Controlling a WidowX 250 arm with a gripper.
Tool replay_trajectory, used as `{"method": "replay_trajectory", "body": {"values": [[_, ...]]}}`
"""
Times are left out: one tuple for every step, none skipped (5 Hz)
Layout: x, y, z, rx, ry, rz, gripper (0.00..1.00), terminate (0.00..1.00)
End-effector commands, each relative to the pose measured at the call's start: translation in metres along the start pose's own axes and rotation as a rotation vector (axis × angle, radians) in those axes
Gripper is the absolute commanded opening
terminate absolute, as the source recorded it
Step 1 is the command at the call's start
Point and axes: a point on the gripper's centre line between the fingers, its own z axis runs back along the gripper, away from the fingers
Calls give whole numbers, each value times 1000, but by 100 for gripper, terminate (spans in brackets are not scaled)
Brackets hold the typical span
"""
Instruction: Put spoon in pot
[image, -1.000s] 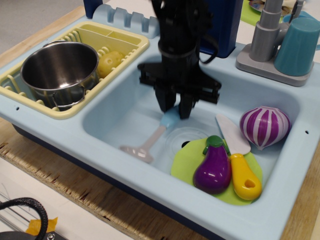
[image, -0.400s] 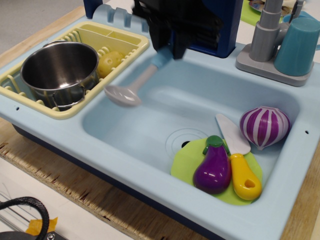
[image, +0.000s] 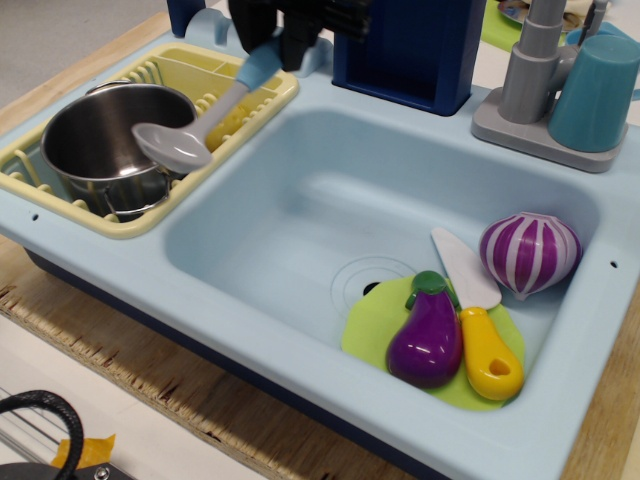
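Spoon (image: 205, 120) is held by its light blue handle in the gripper (image: 277, 45), whose dark fingers are closed on that handle at the top of the view. Its stem is tilted down to the left, and the grey bowl is seen over the right rim of the pot (image: 110, 145); contact between bowl and pot cannot be judged. The pot is seated upright in the yellow dish rack (image: 250, 85), left of the pale blue sink (image: 300, 240). Inside the sink, a toy knife (image: 470, 310), an eggplant (image: 428, 335) and a striped onion (image: 530, 252) are gathered at the right
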Motion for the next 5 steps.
{"method": "replay_trajectory", "body": {"values": [[17,41,13,19,-112,19,0,0],[15,58,9,14,-197,22,0,0],[16,71,5,11,-287,6,0,0],[13,73,-1,-19,-360,-6,100,0],[9,67,-9,-75,-438,-35,100,100]]}}
